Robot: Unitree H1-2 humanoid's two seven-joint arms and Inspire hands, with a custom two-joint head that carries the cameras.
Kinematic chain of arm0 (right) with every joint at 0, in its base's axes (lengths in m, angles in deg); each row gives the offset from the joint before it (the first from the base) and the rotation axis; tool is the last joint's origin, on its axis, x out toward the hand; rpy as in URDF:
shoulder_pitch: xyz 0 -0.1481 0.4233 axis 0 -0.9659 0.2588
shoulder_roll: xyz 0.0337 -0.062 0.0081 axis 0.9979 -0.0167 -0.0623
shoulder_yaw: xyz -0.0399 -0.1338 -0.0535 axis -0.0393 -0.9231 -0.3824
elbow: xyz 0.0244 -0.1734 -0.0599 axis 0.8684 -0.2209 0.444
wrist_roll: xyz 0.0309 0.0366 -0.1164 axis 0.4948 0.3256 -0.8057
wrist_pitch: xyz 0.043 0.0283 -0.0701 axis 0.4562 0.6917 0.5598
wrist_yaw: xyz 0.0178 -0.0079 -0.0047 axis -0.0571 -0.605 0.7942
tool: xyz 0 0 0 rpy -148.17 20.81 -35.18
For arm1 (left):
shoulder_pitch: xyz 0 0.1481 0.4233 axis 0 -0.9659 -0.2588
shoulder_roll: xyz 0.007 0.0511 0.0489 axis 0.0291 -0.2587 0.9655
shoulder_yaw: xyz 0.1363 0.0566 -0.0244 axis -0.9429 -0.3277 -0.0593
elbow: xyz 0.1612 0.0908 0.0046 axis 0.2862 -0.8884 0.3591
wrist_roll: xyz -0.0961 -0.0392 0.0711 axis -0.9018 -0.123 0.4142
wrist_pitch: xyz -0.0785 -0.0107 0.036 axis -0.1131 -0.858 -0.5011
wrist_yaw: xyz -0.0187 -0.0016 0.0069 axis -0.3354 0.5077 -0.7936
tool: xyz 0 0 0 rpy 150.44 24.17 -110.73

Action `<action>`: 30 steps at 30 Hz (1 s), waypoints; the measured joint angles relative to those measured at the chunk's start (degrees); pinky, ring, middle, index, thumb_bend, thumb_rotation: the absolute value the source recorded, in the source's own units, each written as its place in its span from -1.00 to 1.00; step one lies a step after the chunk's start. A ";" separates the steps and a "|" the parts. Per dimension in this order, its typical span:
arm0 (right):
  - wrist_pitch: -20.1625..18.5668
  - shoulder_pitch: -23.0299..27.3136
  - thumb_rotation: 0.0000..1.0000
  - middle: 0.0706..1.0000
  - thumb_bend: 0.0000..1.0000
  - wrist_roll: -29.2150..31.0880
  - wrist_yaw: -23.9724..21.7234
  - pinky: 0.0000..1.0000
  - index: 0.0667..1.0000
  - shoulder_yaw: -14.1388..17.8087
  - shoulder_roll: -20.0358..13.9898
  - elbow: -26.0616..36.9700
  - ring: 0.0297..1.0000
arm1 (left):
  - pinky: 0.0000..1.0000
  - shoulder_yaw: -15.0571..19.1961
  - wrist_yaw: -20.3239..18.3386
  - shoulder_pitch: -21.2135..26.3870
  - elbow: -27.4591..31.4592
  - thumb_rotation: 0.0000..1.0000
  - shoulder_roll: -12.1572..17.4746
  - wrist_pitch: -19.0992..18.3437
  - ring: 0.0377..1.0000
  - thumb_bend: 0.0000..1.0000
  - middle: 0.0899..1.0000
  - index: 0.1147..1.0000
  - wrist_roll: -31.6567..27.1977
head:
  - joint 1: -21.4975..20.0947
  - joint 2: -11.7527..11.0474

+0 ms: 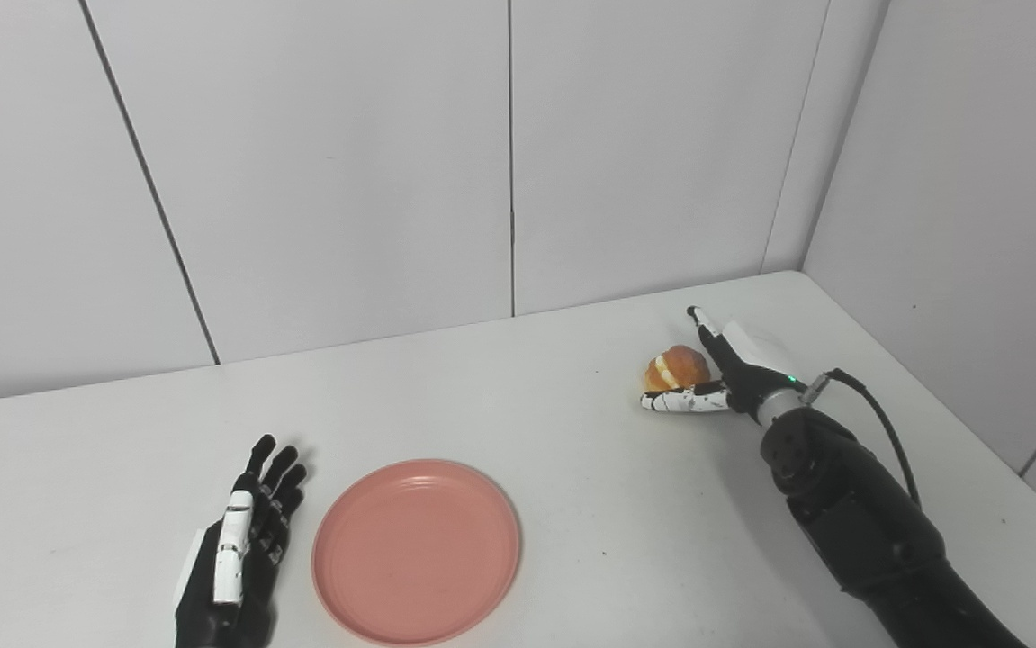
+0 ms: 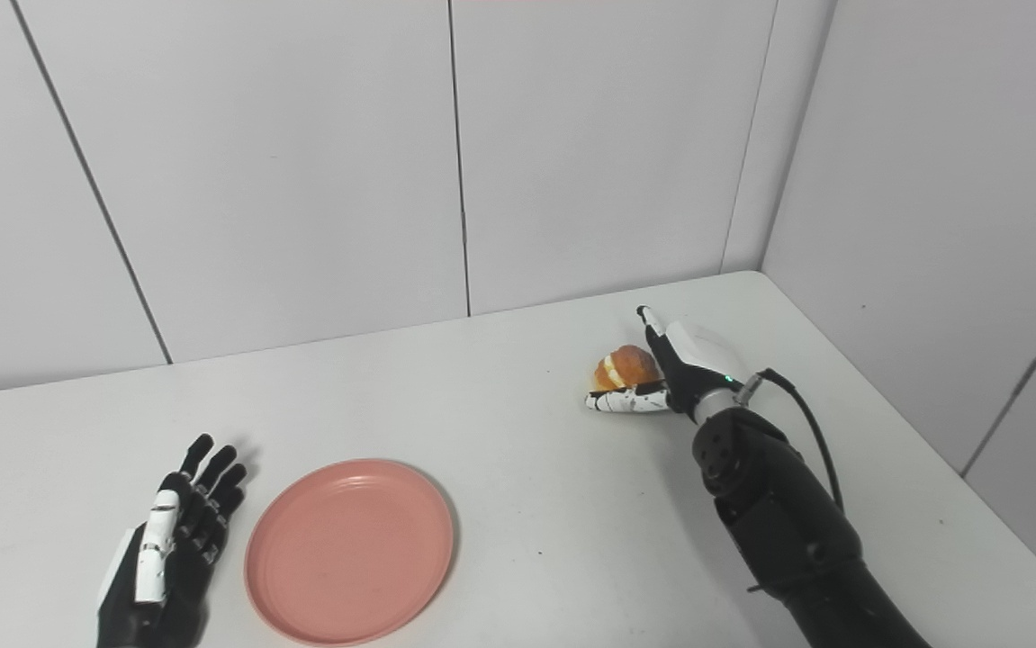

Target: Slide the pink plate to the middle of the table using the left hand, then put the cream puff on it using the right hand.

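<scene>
One pink plate (image 1: 416,551) is seen near the table's (image 1: 572,468) front edge, left of centre – nothing is set on it. One cream puff (image 1: 677,368) is cradled right of centre by the right hand (image 1: 723,371), fingers spread, not clamped. The left hand (image 1: 238,549) is laid flat just beside the plate, holding nothing, fingers barely parted.

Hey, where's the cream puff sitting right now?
The golden-brown cream puff sits on the white table, right of centre in both eye views, cupped between the right hand's fingers, well away from the round pink plate.
</scene>
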 measured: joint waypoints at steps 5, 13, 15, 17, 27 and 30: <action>0.88 0.78 -0.10 0.86 0.83 1.05 1.60 0.47 0.94 -0.53 0.01 -1.78 0.74 | 0.99 0.02 -0.01 -0.09 0.14 1.00 0.02 -0.02 0.91 -0.31 0.90 0.90 0.01 | 0.09 0.18; 2.70 2.53 -0.19 0.88 0.84 2.55 3.83 0.52 0.91 -1.06 0.07 -5.70 0.76 | 0.99 0.00 -0.01 -0.27 0.37 1.00 0.14 -0.07 0.91 -0.30 0.91 0.91 0.04 | 0.61 0.70; 2.79 3.27 -0.21 0.88 0.83 2.89 4.20 0.53 0.91 -1.16 0.18 -7.01 0.77 | 0.99 -0.02 0.00 -0.28 0.40 1.00 0.14 -0.08 0.91 -0.30 0.91 0.90 0.05 | 0.70 0.88; 2.79 3.64 -0.24 0.89 0.81 3.46 4.57 0.54 0.90 -1.15 0.30 -7.59 0.78 | 0.99 -0.03 0.00 -0.28 0.43 1.00 0.14 -0.10 0.91 -0.30 0.91 0.90 0.05 | 0.70 0.88; 3.21 5.30 -0.46 0.44 0.57 4.52 5.31 0.18 0.51 -1.87 0.55 -10.48 0.34 | 0.98 -0.01 0.23 -0.83 1.24 1.00 0.12 -0.39 0.90 -0.31 0.90 0.89 0.31 | 1.23 1.49; 3.99 5.99 -0.67 0.16 0.37 4.02 6.12 -0.05 0.25 -3.30 0.21 -11.93 0.06 | 0.99 -0.09 0.20 -0.97 1.39 1.00 0.13 -0.42 0.91 -0.30 0.91 0.90 0.30 | 1.32 1.67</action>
